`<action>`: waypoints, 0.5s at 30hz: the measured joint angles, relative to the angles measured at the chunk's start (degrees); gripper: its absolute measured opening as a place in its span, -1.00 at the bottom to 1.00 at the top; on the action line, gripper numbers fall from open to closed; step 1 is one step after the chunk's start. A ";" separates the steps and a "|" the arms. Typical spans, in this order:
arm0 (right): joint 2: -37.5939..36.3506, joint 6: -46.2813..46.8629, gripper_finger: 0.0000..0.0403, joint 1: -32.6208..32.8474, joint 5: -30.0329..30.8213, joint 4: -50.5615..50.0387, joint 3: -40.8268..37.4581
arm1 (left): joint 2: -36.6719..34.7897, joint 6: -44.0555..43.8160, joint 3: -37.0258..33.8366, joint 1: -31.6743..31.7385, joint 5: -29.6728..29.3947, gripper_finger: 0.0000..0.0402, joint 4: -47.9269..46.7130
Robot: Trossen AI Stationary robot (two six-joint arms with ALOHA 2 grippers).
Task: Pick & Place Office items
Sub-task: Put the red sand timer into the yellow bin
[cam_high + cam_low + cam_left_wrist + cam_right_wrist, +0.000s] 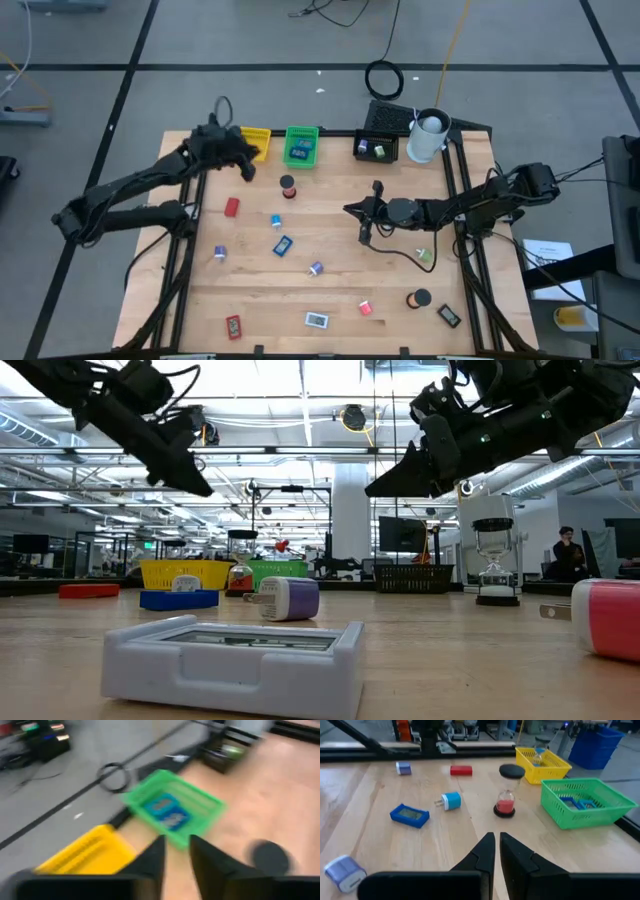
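White flat case (232, 656) lies nearest; left gripper (243, 160), jaws narrow and empty, should reopen toward red block (232, 207) at six o'clock.

The left wrist view is motion-blurred: the green tray's (172, 812) blue contents (167, 811) are unreadable, and a dark round object (270, 858) is unidentifiable.

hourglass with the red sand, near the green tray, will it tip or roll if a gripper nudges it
The hourglass stands upright, tall on a small round base, so a nudge near its top would probably tip it. Its round end caps suggest it could roll once down. The clear middle looks like glass or thin plastic, so it is possibly fragile.
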 joint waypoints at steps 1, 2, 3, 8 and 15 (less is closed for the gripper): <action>0.26 -0.23 -0.89 0.00 0.00 0.38 0.01 | 0.12 0.36 -0.16 -1.89 0.21 -0.74 0.13; 0.35 -0.54 -0.89 0.00 -0.01 0.26 0.01 | 0.39 0.43 -0.23 -3.68 0.40 -0.86 0.14; 0.37 -0.71 -0.89 0.00 -0.02 0.04 0.01 | 0.83 0.45 -0.23 -5.37 0.50 -0.93 0.21; 0.33 -0.61 -0.89 0.00 0.00 -0.46 0.01 | 3.16 1.53 -0.23 -12.60 0.40 -0.90 0.32; 0.32 -0.59 -0.89 0.00 0.00 -0.06 0.01 | 5.47 -2.86 1.72 -18.65 -7.59 -0.87 -0.27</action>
